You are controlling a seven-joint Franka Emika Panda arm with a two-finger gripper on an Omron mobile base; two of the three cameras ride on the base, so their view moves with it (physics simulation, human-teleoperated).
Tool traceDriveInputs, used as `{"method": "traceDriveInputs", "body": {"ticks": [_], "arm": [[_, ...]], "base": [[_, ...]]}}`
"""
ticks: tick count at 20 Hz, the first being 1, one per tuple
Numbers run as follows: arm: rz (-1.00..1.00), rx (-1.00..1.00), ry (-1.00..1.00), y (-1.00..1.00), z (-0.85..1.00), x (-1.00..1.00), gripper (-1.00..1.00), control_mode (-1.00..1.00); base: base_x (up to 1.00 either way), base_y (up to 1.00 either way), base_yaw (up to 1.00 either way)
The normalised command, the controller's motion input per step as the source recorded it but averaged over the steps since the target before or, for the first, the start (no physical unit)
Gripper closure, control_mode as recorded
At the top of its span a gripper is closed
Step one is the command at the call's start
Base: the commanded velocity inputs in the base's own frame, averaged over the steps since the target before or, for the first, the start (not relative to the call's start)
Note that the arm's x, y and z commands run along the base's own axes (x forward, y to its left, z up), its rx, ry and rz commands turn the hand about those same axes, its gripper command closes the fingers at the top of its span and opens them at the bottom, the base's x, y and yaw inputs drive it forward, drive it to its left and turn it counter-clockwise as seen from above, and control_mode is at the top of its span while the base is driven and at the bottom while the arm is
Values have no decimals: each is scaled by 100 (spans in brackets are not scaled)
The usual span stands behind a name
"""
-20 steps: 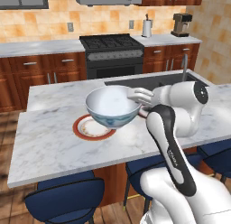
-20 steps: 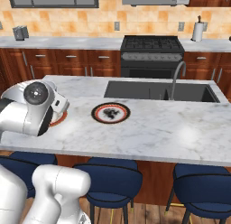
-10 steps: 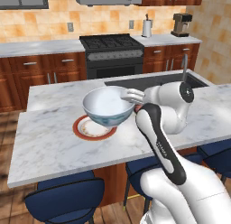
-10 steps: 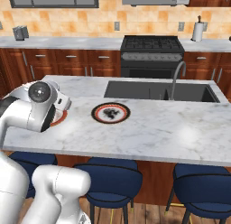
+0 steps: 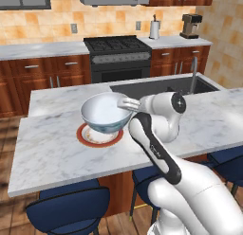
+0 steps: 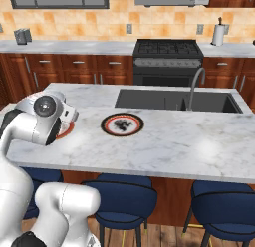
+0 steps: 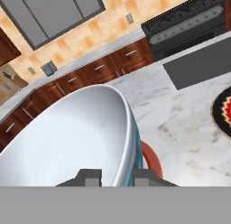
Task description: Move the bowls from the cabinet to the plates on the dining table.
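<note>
Starting at the left of the left base view, a blue stool (image 5: 71, 208) is seen tucked under the near edge of the dining table (image 5: 52, 156), whose veined marble top runs across the frame. On that top a plate (image 5: 99, 136) with a red-brown rim is laid flat, and the grey-white bowl (image 5: 105, 112) with its bluish patterned outside is held directly above it, its base close over the plate's centre; whether it touches the plate cannot be told. The bowl's right rim is clamped by the gripper (image 5: 129, 104), the jaws drawn narrow on the wall of the bowl, one finger inside and one outside. In the hand view the same grip is shown from close by: the bowl's rim is seen passing between the two dark fingertips (image 7: 90, 177), and a red arc of the plate's rim is visible just beside the bowl's outer wall. To the right of the gripper the sink basin (image 5: 161, 87) is set into the table, with a curved faucet (image 5: 193, 73) at its right end. In the right base view a second plate (image 6: 122, 124) with a dark pattern at its centre is found on the marble, well apart from the first and in front of the sink. Behind the table a black stove (image 5: 118, 56) is set among lower drawer cabinets.
</note>
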Motion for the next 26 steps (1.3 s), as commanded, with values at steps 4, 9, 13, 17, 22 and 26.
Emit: {"method": "traceDriveInputs", "body": {"ticks": [4,9,13,17,22,26], "arm": [[0,0,-2,20,-24,31,100,-100],[0,-1,0,13,-20,24,100,-100],[0,-1,0,6,-12,11,100,-100],[0,0,0,0,-1,0,100,-100],[0,0,0,2,-13,17,100,-100],[0,0,0,6,-19,18,100,-100]], "base": [[0,0,0],[0,0,0],[0,0,0],[0,0,0],[0,0,0],[0,0,0]]}}
